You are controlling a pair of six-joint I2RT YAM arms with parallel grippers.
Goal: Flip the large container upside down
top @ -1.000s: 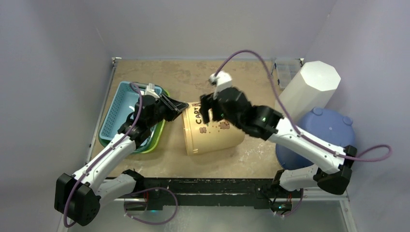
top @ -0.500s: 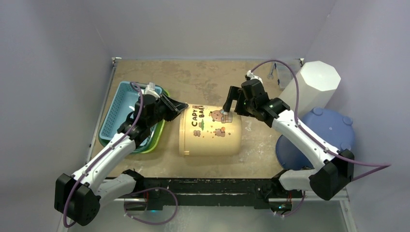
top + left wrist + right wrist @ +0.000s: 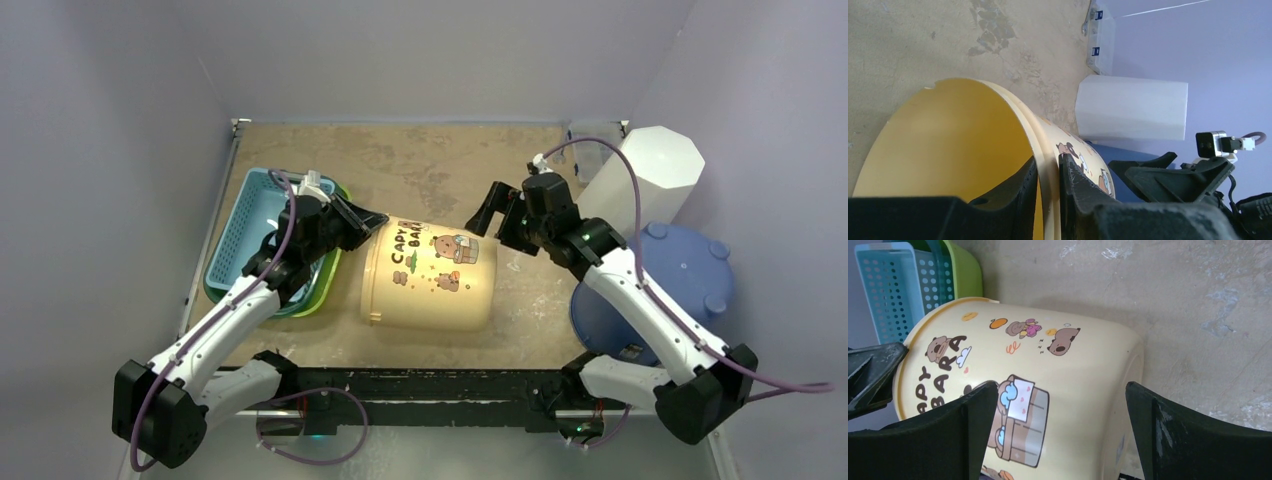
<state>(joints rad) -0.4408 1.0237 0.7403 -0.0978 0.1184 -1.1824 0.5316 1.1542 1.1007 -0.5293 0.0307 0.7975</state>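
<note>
Top external, left fingers (image 3: 371, 217) pinching rim of large container (image 3: 430, 275), right fingers (image 3: 488, 208) spread, empty.

The only lettering that can be read stands on the side wall of the large container (image 3: 430, 280). It is in dark brown capitals, in two lines just under the rim, at the end turned toward the left edge of the tabletop (image 3: 400, 160). From above, the first line reads "CAPY" and the second "BAR", its last letter unclear. The right wrist view gives "APY", with the first letter out of sight, and "BARA" in full. There, a small "z z z" sits beside the sleeping capybara drawing (image 3: 1064, 340). The two blue labels (image 3: 1095, 51) on the clear box (image 3: 1103, 35) at the far right corner are too small to read.
</note>
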